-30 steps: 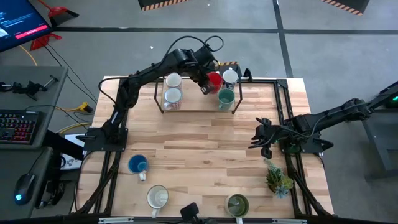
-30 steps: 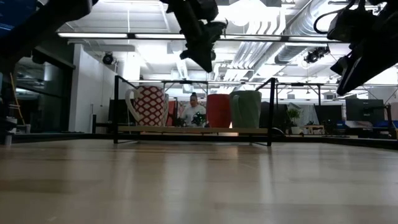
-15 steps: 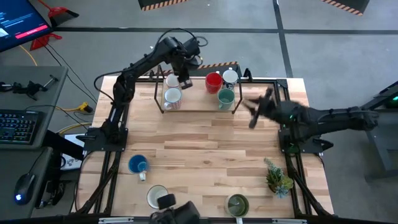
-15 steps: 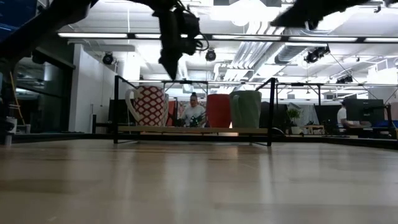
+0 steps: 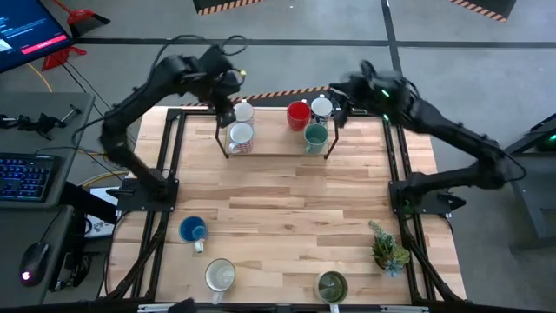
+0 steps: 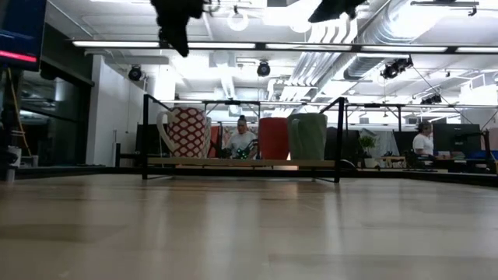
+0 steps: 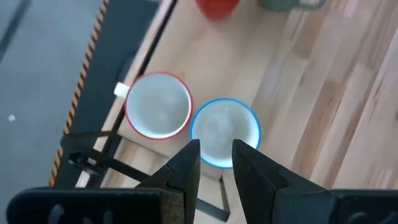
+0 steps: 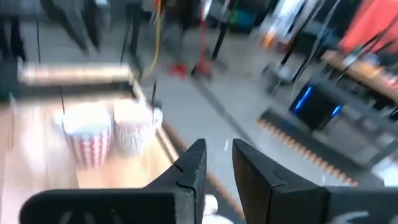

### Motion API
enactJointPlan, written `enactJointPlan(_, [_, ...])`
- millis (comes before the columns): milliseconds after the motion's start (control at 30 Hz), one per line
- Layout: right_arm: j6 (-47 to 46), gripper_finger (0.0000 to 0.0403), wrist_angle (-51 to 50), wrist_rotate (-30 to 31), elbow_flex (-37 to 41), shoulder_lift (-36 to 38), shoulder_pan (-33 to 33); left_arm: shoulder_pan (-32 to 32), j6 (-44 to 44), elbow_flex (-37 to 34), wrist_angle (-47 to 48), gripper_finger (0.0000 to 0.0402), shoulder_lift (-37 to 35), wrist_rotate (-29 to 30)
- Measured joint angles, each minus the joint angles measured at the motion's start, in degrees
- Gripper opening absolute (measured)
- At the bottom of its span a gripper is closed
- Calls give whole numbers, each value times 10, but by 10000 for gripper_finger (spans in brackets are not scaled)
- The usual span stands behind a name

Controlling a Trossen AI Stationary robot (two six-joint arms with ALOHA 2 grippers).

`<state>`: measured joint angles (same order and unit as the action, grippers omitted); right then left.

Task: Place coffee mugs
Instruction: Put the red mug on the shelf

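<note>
No legible text, label, brand, number or sign on anything in view.

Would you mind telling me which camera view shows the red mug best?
The high view: the red mug shows whole from above on the rack. The low view shows its side; the left wrist view catches only an edge; the right wrist view misses it.
</note>
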<state>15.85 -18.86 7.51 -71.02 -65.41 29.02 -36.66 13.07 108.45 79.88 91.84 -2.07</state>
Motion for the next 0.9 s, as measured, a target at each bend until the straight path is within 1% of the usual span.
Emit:
enactJointPlan(167, [47,66,-117,-73,-133,-133,81,4,-6,-187,-101,85,-116,-1])
enactJointPlan(300, [81,66,-178,-135,-238,-224,133,3,-31,-340,-195,85,-196,0])
enactJointPlan(367, [96,66,-199,-154,-295,-268,151,7,-43,-401,-258,85,-229,-2])
enactJointPlan(433, [100,66,-237,-157,-357,-316,162,14,-60,-449,-338,85,-255,-2])
enactJointPlan(533, [104,67,-327,-157,-450,-395,169,24,-83,-504,-449,86,-283,-12])
enactJointPlan(600, [116,68,-386,-163,-504,-444,165,32,-83,-529,-506,88,-289,-26])
enactJointPlan(667, [124,73,-426,-177,-550,-490,157,39,-84,-545,-527,91,-288,-28])
enactJointPlan(800, [127,89,-471,-176,-622,-560,141,55,-93,-557,-532,97,-289,-30])
enactJointPlan(867, [132,98,-483,-175,-641,-582,136,66,-107,-566,-530,99,-289,-29])
enactJointPlan(900, [137,102,-479,-175,-635,-585,134,73,-112,-570,-532,99,-289,-29])
